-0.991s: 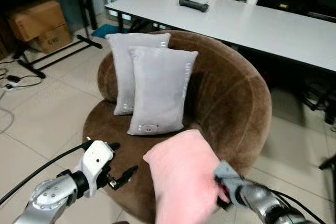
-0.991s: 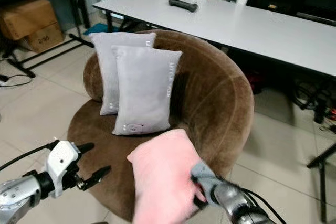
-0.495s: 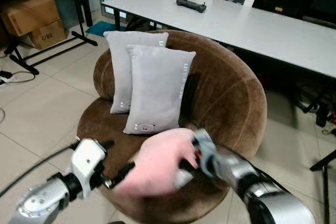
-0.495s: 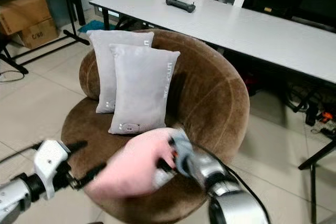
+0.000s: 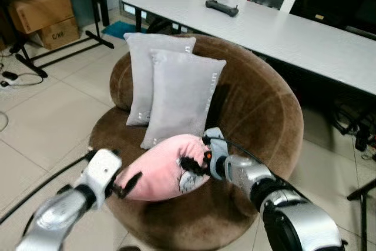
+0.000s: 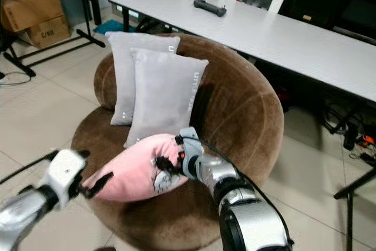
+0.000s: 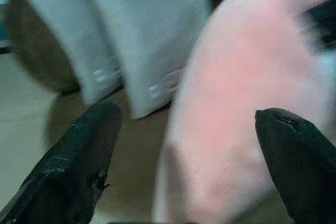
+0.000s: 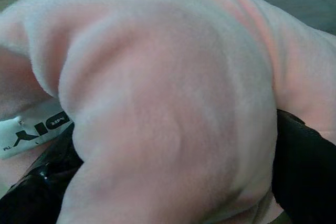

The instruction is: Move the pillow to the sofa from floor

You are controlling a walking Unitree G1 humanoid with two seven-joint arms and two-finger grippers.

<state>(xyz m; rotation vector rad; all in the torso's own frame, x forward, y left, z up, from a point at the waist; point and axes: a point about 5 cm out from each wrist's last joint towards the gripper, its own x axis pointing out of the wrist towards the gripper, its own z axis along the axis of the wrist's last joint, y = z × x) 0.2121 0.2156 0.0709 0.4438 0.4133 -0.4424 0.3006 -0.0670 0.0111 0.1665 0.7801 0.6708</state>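
Left eye view takes in one round brown sofa (image 5: 258,116), and everything else is placed from it. One long white table (image 5: 282,24) runs behind its backrest, with one dark controller (image 5: 221,7) lying on top. Two cardboard boxes (image 5: 44,16) sit stacked well off to the sofa's left, beside a black stand. Open tiled floor (image 5: 41,121) surrounds the sofa on its left and front; to its right the room tightens, with cables and a dark leg cut off at the frame edge.

Two grey pillows (image 5: 182,98) stand upright against the sofa's backrest, one overlapping the other. One pink pillow (image 5: 161,166) lies on the seat just in front of them, near the front rim.

Two grippers are at the pink pillow. The right gripper (image 5: 191,166) is closed on its right end, black fingers (image 8: 304,177) sunk into bunched fabric beside a white label (the print is too blurred to read). The left gripper (image 5: 126,186) sits at the pillow's left end near the sofa's front rim, fingers (image 7: 79,166) spread apart with the pink fabric between them, gripping nothing.
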